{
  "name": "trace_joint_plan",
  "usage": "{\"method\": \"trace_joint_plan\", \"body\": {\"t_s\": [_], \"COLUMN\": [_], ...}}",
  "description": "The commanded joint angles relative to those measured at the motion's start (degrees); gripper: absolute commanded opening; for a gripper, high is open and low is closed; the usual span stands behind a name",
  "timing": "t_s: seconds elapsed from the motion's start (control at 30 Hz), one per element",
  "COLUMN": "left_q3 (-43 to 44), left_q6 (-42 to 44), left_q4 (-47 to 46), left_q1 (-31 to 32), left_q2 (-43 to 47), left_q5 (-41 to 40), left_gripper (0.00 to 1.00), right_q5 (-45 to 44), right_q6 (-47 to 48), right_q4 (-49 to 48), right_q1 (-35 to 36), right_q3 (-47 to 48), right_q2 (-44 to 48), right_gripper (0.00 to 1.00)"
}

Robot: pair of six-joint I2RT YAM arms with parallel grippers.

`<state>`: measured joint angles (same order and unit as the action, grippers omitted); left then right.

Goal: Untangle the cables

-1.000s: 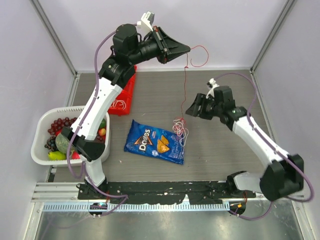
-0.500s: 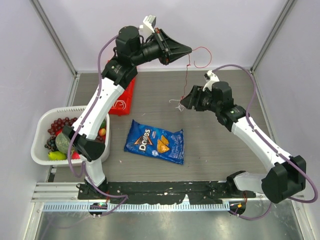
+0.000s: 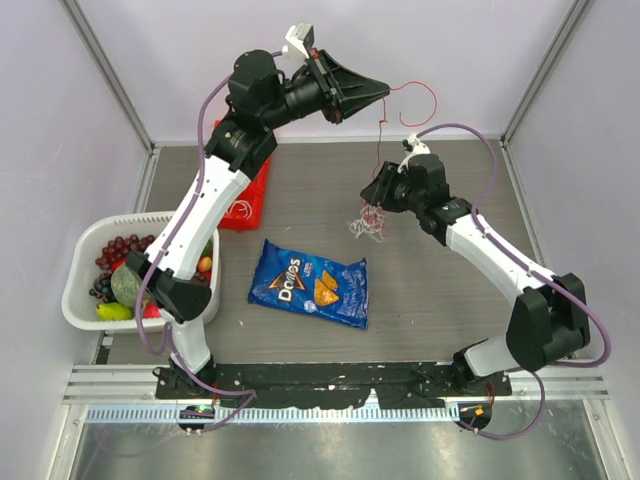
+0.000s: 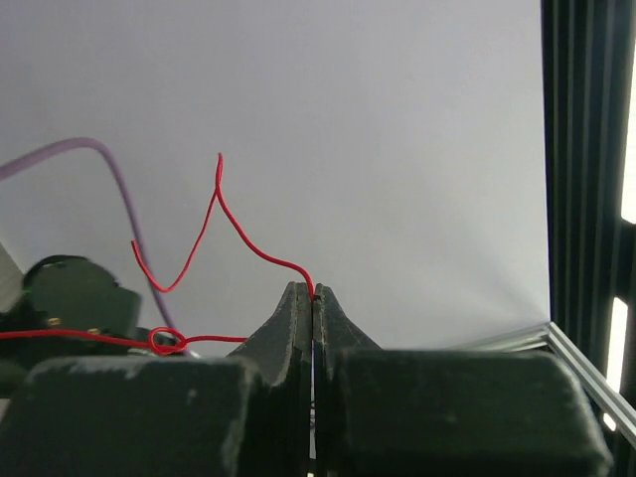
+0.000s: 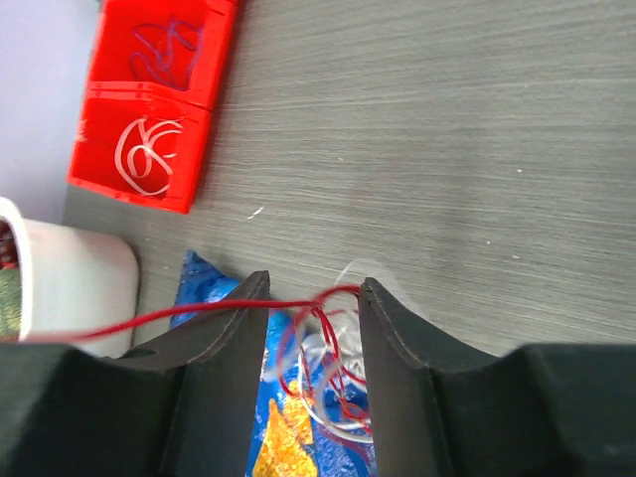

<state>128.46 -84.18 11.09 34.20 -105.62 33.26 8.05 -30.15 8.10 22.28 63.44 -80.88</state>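
Observation:
My left gripper is raised high at the back, shut on the end of a red cable that hangs down from it. In the left wrist view the red cable comes out of the tips of the shut left gripper. The strand leads down to a small tangle of red, white and bluish cables hanging above the table. My right gripper is at the tangle's top. In the right wrist view my right gripper is open, the red strand crossing between the fingers and the tangle hanging just beyond them.
A blue chip bag lies in the middle of the table, below the tangle. A red bin holding coiled white cord sits at the back left. A white basket of fruit stands at the left edge.
The tangle has been lifted off the chip bag and now hangs in the air. My right gripper has moved left and up to it, and its jaws have narrowed. The left gripper has risen slightly.

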Motion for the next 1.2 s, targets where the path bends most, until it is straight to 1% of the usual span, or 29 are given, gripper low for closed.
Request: {"method": "trace_joint_plan", "body": {"t_s": [0.0,0.1,0.13,0.17,0.27,0.37,0.53,0.67,0.8,0.87,1.03,1.17], "left_q3": [6.52,11.97,13.38,14.7,16.2,15.77,15.5,20.5,20.86,19.72,16.91,19.71], "left_q6": [-2.56,-5.89,-7.47,-8.71,-10.56,-9.43,-8.81,-9.77,-10.39,-9.86,-8.9,-8.54], "left_q4": [-5.12,-6.25,-7.22,-8.1,-8.37,-7.41,-7.04,-7.49,-8.81,-8.9,-8.63,-8.28], "left_q1": [0.43,0.43,0.35,0.35,-0.44,-1.41,-2.64,-2.99,-4.31,-5.36,-6.69,-6.77], "left_q2": [-0.37,-1.16,-1.6,-1.6,-1.08,0.68,2.09,1.83,3.49,5.24,7.71,7.45], "left_q5": [1.46,0.76,0.5,0.15,-1.0,-1.88,-2.93,-4.6,-5.83,-6.1,-6.36,-6.98], "left_gripper": [0.0,0.0,0.0,0.0,0.0,0.0,0.0,0.0,0.0,0.0,0.0,0.0], "right_q5": [-4.53,-10.31,-11.56,-12.27,-16.04,-18.24,-20.36,-20.54,-20.27,-20.53,-20.97,-21.85], "right_q6": [-2.02,-1.14,-0.7,-0.44,1.49,2.03,2.2,2.12,2.38,2.47,2.38,2.64], "right_q4": [-1.43,-0.19,1.03,1.91,6.12,8.68,10.27,12.64,13.0,13.0,13.08,13.26], "right_q1": [0.13,-0.75,-1.18,-2.23,-4.44,-5.32,-6.37,-8.13,-8.66,-8.66,-8.66,-9.45], "right_q3": [0.9,-2.17,-2.61,-3.05,-2.88,-2.79,-2.71,-1.48,-1.56,-1.65,-1.83,-2.09], "right_q2": [-3.31,-6.73,-7.44,-9.36,-12.28,-13.07,-13.6,-16.23,-17.2,-17.03,-16.15,-16.5], "right_gripper": [0.44,0.39,0.35,0.33,0.25,0.24,0.26,0.31,0.4,0.49,0.53,0.54]}}
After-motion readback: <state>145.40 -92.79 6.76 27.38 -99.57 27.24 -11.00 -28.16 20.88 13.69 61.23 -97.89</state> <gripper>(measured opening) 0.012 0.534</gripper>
